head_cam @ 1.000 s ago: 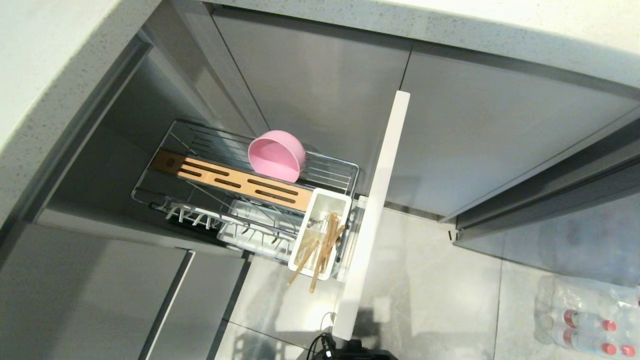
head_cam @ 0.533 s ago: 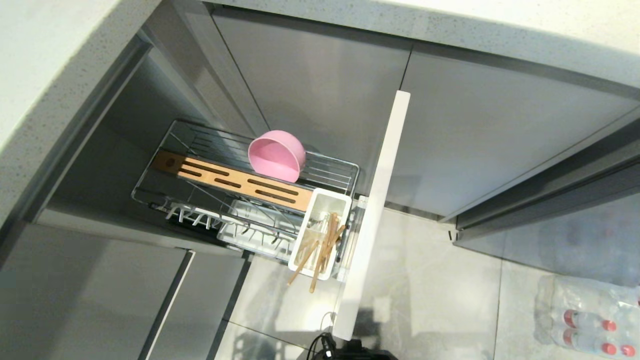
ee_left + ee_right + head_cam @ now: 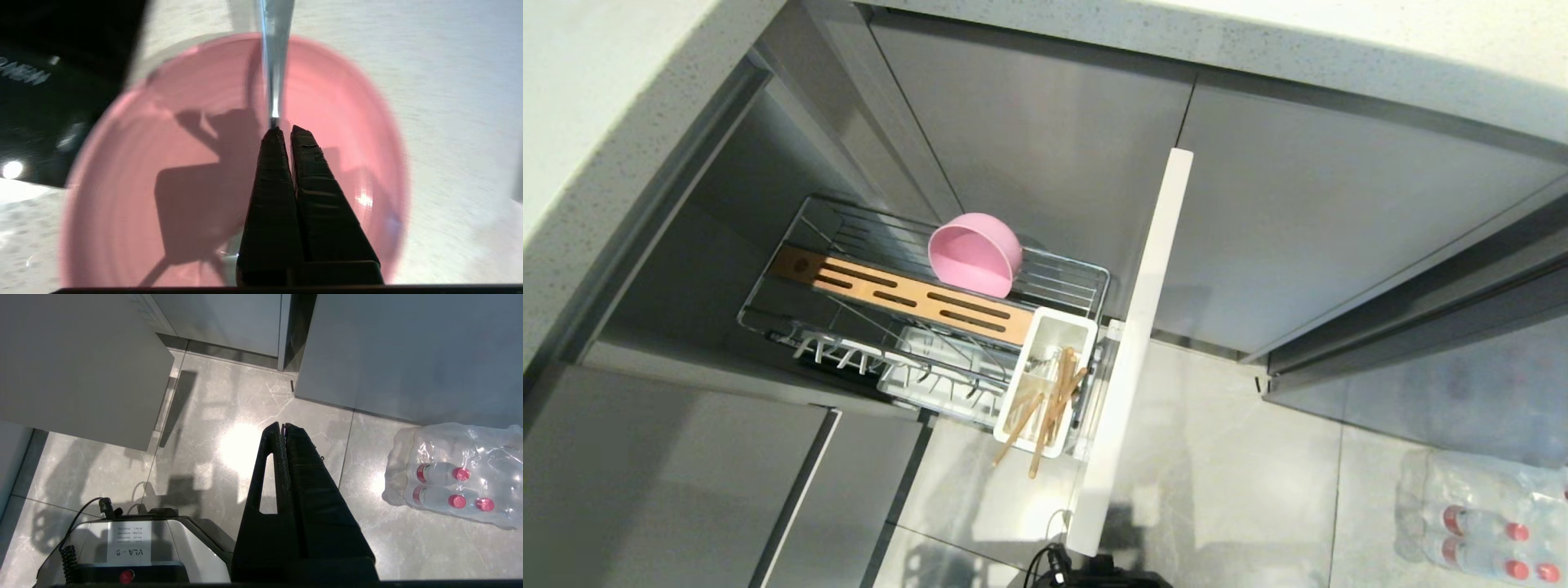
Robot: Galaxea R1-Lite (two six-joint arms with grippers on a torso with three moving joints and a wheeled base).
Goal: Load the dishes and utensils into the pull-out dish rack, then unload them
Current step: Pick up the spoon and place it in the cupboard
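The left end effector (image 3: 284,130) is now closed on the thin handle of the spoon (image 3: 274,61), just above the pink plate (image 3: 196,183), which lies on the pale desk (image 3: 449,102). It stood open a second ago, so the grasp is fresh. The handle runs straight out from between the fingertips. Whether the spoon is already lifted or touches the plate, I cannot tell.

In the head view nothing has moved during the last second, and neither arm shows there. The rack (image 3: 1062,269) is pulled out of the cabinet. The pink bowl (image 3: 974,253) leans on its side against the wire basket, and the chopsticks (image 3: 1049,412) stand in the white cup (image 3: 1054,327) at the front. The pronged tray (image 3: 931,380) holds no plate.

The right end effector (image 3: 282,426) is closed and empty, parked above the floor near a pack of bottles (image 3: 453,477).

So, I judge, loading is partly done: bowl and chopsticks are in, the spoon is next for the cup, and the plate remains.
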